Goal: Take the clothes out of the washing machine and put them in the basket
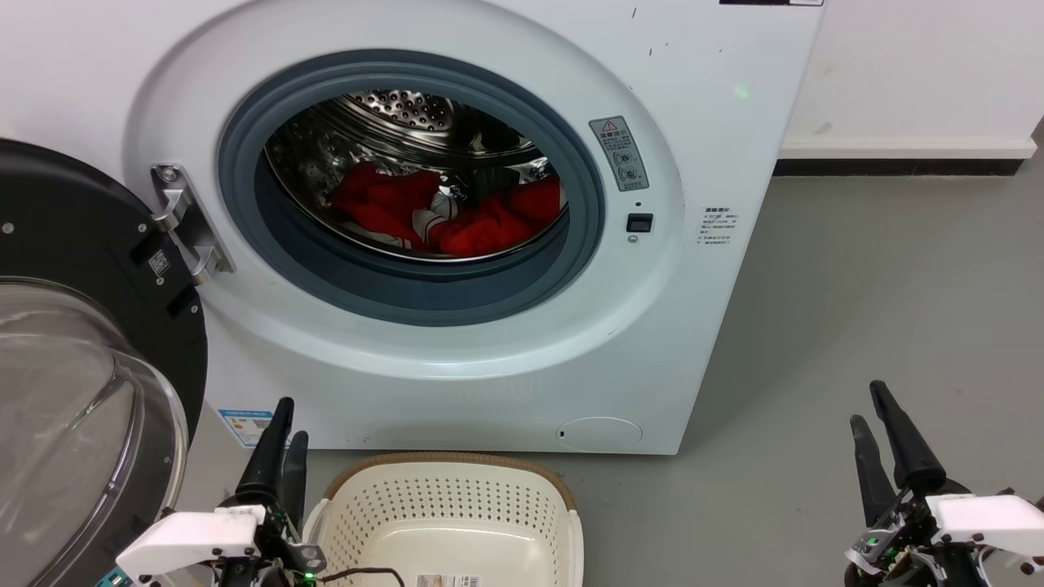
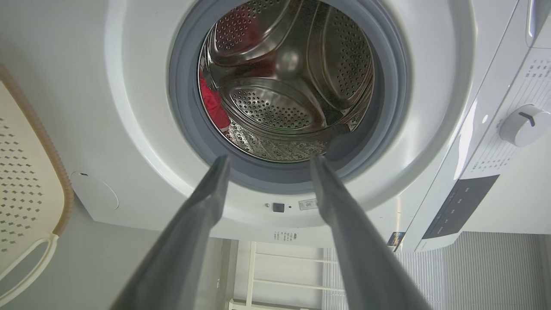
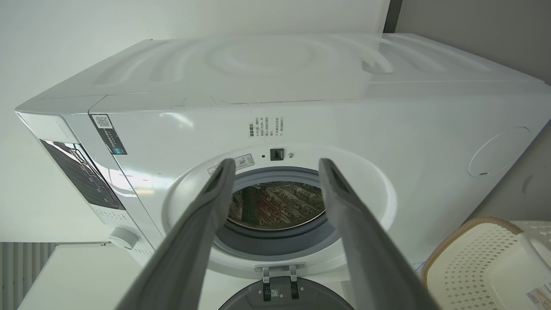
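Head view: the white washing machine (image 1: 718, 122) has its black-rimmed glass door (image 1: 65, 391) swung out at 9 o'clock. Crumpled red clothes (image 1: 481, 224) lie in the perforated steel drum (image 1: 400, 106), inside the grey rubber ring. The cream perforated basket (image 1: 449, 461) sits at 6 o'clock, the left gripper (image 1: 290, 420) at 7 and the right gripper (image 1: 866, 402) at 4.

Left wrist view: the long dark fingers (image 2: 206, 202) are spread, released, and red fabric shows at the drum's 9 o'clock.

Right wrist view: the fingers are likewise parted, and the basket's brown rim curves at 4 o'clock.

floor (image 1: 881, 310): grey | wall (image 1: 922, 65): white | skirting (image 1: 897, 167): 1 black strip along wall base
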Motion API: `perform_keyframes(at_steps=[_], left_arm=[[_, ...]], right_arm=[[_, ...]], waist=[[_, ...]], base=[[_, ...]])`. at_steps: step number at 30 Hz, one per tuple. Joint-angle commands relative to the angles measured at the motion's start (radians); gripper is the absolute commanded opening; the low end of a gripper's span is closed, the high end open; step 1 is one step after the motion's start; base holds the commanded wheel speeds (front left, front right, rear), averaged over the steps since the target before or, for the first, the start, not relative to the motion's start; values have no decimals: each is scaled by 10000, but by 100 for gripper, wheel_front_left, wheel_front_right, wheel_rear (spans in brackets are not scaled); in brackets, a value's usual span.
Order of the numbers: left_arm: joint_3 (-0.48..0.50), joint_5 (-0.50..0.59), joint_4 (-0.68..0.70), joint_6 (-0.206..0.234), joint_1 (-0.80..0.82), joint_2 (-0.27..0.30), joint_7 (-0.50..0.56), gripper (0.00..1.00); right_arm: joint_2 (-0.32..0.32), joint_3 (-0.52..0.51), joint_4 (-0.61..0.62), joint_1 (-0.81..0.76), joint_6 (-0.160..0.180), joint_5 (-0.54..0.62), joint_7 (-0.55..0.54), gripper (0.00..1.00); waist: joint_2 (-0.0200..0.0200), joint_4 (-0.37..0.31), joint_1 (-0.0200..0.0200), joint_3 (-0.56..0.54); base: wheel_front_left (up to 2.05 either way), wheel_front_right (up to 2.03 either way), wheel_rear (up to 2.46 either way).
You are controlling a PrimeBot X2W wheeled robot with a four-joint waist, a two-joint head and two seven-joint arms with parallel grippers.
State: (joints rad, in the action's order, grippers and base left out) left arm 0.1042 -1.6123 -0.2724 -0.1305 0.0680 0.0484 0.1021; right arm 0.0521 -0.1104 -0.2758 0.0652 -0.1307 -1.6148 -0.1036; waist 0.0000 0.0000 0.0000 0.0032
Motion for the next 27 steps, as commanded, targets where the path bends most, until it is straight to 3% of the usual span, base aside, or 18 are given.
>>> perform_keyframes(at_steps=[1,5,27], left_arm=[[-15,163,298,-2,165,20,-141,100],[67,849,444,5,116,20,-341,100],[-434,5432,1649,887,-242,22,-1257,100]], right_arm=[[1,32,193,154,-2,134,150,100],[-1,-20,227,113,-2,647,351,100],[-5,408,1827,-350,-2,6198,1265,100]], waist=[[0,0,0,3],[0,-3,0,9],[0,-22,0,64]], base=[[0,0,0],[0,0,0],[0,0,0]])
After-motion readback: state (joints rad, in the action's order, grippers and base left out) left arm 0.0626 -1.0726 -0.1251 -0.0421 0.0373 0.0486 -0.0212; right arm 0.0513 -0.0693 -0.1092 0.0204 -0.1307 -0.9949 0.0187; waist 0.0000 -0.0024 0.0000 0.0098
